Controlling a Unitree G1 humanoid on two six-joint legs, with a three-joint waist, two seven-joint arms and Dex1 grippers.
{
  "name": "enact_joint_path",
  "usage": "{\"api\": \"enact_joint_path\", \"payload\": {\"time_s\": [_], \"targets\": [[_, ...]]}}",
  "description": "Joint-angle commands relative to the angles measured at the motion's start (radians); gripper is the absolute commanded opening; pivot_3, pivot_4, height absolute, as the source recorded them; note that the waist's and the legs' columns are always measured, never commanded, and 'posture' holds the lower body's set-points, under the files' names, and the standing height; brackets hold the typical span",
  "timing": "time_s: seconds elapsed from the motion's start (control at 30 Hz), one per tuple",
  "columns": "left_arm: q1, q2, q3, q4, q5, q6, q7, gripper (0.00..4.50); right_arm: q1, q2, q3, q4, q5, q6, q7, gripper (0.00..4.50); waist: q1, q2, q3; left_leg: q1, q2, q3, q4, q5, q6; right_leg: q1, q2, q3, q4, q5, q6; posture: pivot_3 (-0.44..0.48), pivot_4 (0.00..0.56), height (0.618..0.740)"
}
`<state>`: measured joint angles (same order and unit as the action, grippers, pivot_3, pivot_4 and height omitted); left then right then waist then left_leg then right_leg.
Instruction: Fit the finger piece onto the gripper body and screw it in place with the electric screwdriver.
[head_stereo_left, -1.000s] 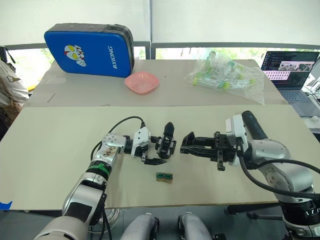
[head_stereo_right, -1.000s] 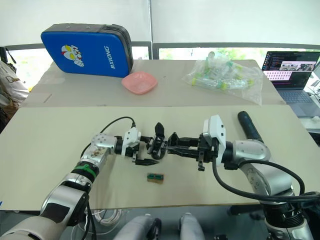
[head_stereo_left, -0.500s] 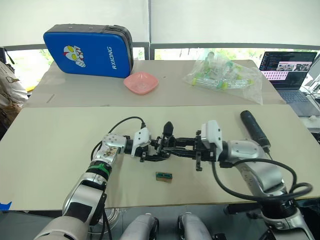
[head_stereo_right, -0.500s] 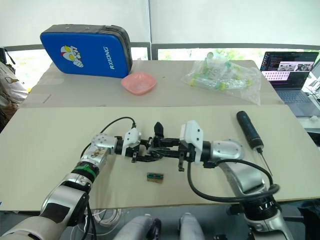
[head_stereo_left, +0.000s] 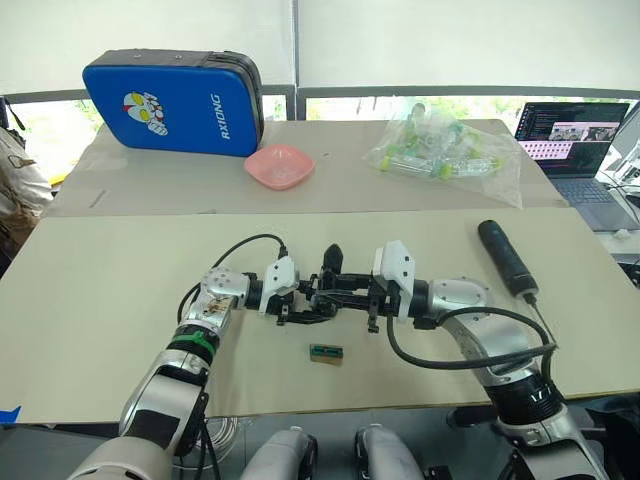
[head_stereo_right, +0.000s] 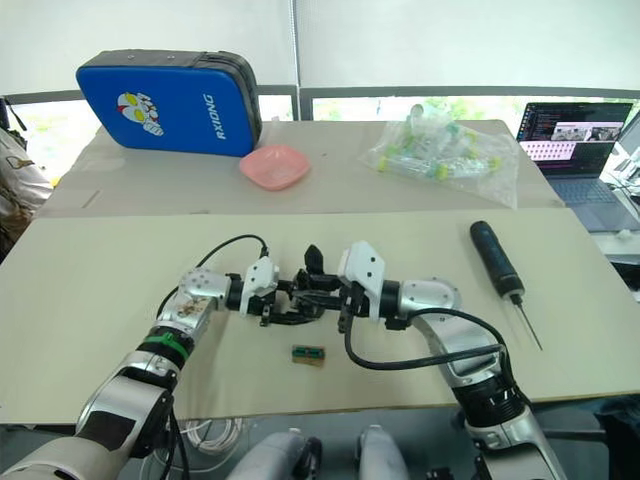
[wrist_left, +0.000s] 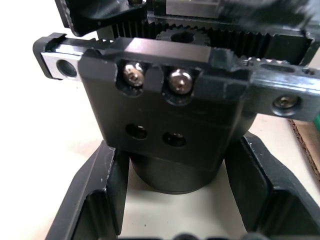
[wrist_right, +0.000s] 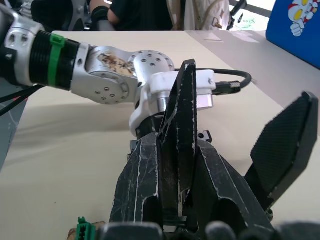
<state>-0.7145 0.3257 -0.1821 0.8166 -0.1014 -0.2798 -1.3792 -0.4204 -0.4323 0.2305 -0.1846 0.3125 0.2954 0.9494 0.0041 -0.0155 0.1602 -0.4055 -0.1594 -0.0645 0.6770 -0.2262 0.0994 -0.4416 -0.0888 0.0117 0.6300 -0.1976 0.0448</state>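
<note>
Left wrist view: the left claw (wrist_left: 175, 220) grips the black blocky gripper body (wrist_left: 170, 115) by its round base, fingers (wrist_left: 95, 195) pressed on either side. On the beige desk (head_stereo_left: 100, 280), the right claw (head_stereo_left: 325, 298) meets it mid-desk; whether it clamps the upright black tapered finger piece (wrist_right: 182, 115) I cannot tell. The thick black electric screwdriver (head_stereo_right: 497, 262) lies well apart.

One blue case (head_stereo_left: 175, 97), one pink bowl (head_stereo_left: 279, 165), one laptop (head_stereo_left: 573, 140).

A blue case (head_stereo_left: 175, 95), pink bowl (head_stereo_left: 280, 165) and bag of tubes (head_stereo_left: 445, 155) sit on the far table, with a laptop beside it.
</note>
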Motion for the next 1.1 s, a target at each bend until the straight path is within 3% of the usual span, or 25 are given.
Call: {"api": "enact_joint_path", "payload": {"time_s": [0.03, 0.43, 1.1], "targets": [[0.014, 0.019, -0.014, -0.016, 0.024, 0.016, 0.006, 2.27, -0.025, 0.014, 0.000, -0.013, -0.004, -0.036, 0.003, 0.41, -0.001, 0.000, 0.000, 0.000, 0.000, 0.000, 0.000, 0.000, 0.000, 0.000, 0.000, 0.000, 0.000, 0.000, 0.000, 0.000, 0.150, 0.740], [0.019, 0.019, -0.029, -0.021, 0.031, 0.020, 0.036, 2.27, -0.023, 0.022, 0.033, 0.002, -0.035, -0.005, 0.010, 0.41, -0.002, 0.000, 0.000, 0.002, 0.000, 0.000, 0.000, 0.000, 0.000, 0.001, 0.000, 0.000, 0.000, 0.000, 0.000, 0.000, 0.150, 0.740], [0.026, 0.013, -0.030, -0.015, 0.033, 0.027, 0.062, 2.27, -0.006, -0.015, 0.051, -0.087, 0.003, 0.225, -0.018, 0.41, 0.006, 0.001, -0.002, 0.005, 0.000, 0.000, 0.000, -0.003, 0.005, 0.003, 0.001, 0.000, 0.000, 0.001, -0.001, 0.000, 0.150, 0.740]]}}
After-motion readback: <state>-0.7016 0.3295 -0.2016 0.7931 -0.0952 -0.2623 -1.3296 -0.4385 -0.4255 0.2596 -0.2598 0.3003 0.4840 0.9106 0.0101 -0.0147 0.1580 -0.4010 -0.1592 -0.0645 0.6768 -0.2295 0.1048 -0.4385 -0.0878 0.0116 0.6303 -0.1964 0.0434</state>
